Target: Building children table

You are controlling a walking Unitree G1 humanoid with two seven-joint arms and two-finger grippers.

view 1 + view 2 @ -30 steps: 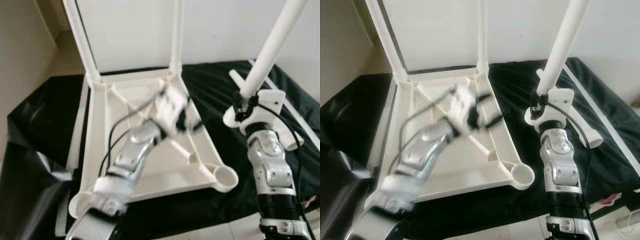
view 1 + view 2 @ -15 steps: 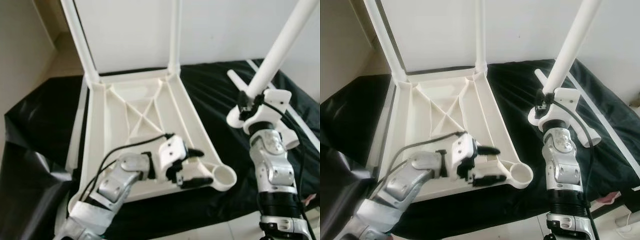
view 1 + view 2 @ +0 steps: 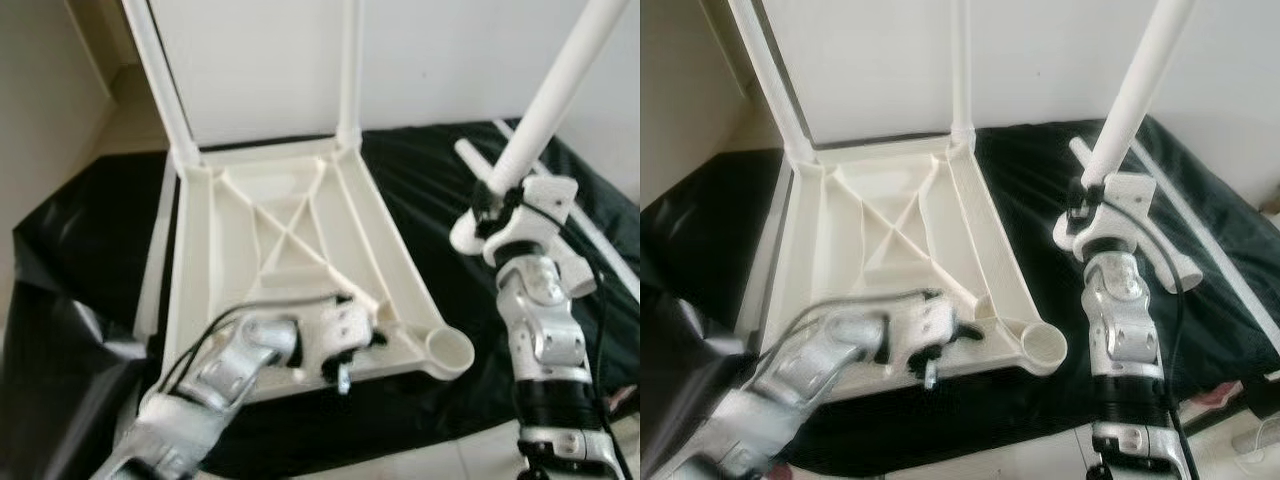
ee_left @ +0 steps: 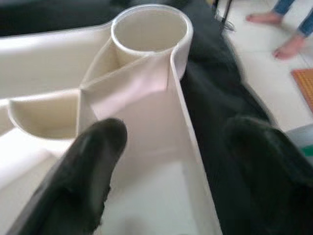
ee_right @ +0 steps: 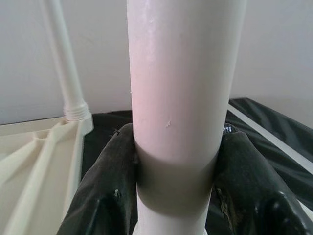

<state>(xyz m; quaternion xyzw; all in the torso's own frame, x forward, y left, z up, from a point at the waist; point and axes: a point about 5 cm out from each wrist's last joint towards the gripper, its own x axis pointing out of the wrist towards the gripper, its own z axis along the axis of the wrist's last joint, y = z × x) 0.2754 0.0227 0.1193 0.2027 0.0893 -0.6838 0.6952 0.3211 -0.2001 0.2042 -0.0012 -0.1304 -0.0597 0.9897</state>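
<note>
I am clamping the white table leg [image 5: 181,98] upright in my right gripper [image 5: 178,196] while my left gripper [image 4: 186,161], fingers spread wide, is straddling the upturned tabletop's [image 3: 250,240] near rim beside the empty corner socket [image 4: 149,27], which I judge needs steadying first.

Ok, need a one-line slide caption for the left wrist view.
Left claw open astride the upturned tabletop's side wall, just short of the empty corner leg socket.
</note>
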